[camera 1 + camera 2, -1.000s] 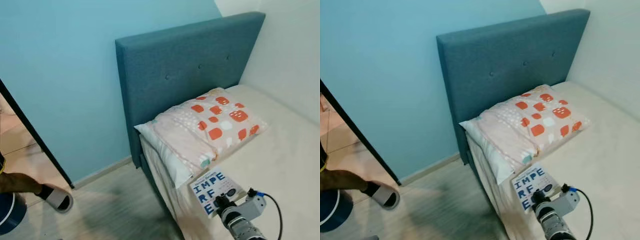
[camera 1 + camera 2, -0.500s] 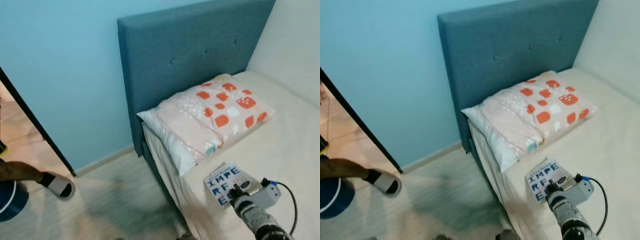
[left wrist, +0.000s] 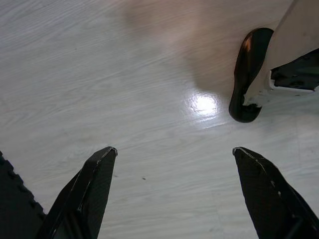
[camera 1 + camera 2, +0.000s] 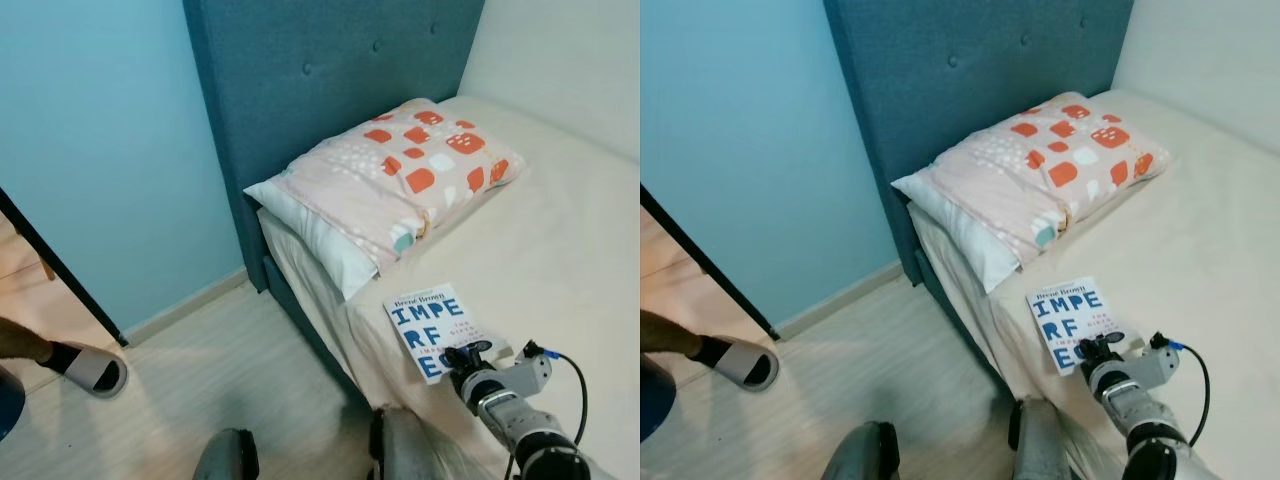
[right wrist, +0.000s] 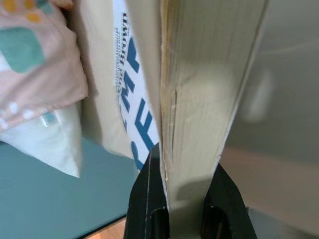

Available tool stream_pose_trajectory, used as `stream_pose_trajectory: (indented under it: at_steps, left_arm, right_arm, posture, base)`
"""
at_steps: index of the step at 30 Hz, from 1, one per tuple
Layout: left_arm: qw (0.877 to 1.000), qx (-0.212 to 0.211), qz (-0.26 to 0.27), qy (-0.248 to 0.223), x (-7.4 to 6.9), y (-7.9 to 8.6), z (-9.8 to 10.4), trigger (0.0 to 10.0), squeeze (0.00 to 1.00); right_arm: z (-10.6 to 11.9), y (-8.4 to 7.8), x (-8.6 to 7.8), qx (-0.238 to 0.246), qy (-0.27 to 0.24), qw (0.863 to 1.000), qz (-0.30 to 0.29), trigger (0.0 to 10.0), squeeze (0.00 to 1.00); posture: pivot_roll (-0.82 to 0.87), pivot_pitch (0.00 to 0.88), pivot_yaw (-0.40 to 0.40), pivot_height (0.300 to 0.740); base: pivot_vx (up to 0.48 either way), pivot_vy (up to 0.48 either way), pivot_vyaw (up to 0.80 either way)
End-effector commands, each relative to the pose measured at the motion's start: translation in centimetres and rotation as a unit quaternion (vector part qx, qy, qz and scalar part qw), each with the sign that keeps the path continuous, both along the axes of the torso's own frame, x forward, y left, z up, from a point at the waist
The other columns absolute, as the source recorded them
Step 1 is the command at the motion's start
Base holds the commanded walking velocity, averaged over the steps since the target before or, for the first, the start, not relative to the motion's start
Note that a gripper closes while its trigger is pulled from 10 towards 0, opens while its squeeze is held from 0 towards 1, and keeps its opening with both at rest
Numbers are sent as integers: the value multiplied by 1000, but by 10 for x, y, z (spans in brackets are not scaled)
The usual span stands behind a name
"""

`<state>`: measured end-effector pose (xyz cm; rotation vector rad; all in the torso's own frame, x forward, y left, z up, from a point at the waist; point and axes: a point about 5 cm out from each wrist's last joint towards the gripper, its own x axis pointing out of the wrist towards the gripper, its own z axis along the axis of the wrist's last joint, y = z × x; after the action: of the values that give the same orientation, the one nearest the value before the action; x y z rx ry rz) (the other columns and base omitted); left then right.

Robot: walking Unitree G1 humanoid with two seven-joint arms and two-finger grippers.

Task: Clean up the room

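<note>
1. Over the last second the head camera has tipped down and swung, so the headboard (image 4: 330,90) now runs off the top of the picture and the robot's own lower body shows at the bottom; this is the view shifting, not the things.
2. Through that shift the book (image 4: 432,328) stays in the right gripper (image 5: 174,191), whose fingers (image 5: 147,204) are clenched on its lower edge, one on the cover side and one on the back.
3. The book is held with its cover up above the bed (image 4: 560,230), near the mattress edge, reaching away from the fingers toward the pillow (image 4: 385,190), which sits just beyond its far end.
4. Judged from this, the book is secured and the robot looks to be repositioning itself, so setting the book down in its place seems the next step in tidying.
5. The book is a thick paperback: white cover, large blue capitals, cream page block seen edge-on between the fingers.
6. The left gripper (image 3: 174,164) hangs with its fingers spread apart over bare wooden floor (image 3: 124,74).
7. A person's slippered foot (image 4: 90,368) stands by the doorway, well apart from the bed.
</note>
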<state>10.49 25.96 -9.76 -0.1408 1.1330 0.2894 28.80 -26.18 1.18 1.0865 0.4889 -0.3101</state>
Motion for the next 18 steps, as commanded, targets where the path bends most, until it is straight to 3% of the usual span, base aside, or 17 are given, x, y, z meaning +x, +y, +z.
stream_pose_trajectory:
  at_steps: [1, 3, 8, 15, 17, 18]
  left_arm:
    - [1000, 2, 2, 10, -8, 4, -1, 10000, 0]
    - [1000, 2, 3, 10, -9, 4, -1, 10000, 0]
    - [1000, 2, 5, 11, -11, 4, -2, 10000, 0]
    - [1000, -4, 26, 7, -18, 5, -2, 10000, 0]
    - [1000, -4, 26, 7, -18, 5, -2, 10000, 0]
    - [1000, -4, 30, 8, -20, 7, -2, 10000, 0]
  right_arm:
    - [-16, 2, -15, -10, 77, 997, 13, 10000, 0]
    - [-13, -12, -18, -20, 100, 995, -15, 10000, 0]
    - [2, -24, -10, -21, 63, 998, -4, 10000, 0]
    - [23, -30, -2, -46, 0, 992, 114, 10000, 0]
    - [23, -30, -2, -46, 0, 992, 114, 10000, 0]
    - [25, -29, -3, -51, -9, 987, 150, 10000, 0]
  posture:
    - [11, 203, 11, 580]
    - [13, 204, 11, 580]
    - [38, 212, 3, 580]
    - [95, 247, -8, 580]
    - [95, 247, -8, 580]
    - [101, 264, -5, 580]
  base:
    - [0, 0, 0]
    - [0, 0, 0]
    - [0, 0, 0]
    - [0, 0, 0]
    - [0, 0, 0]
    - [0, 0, 0]
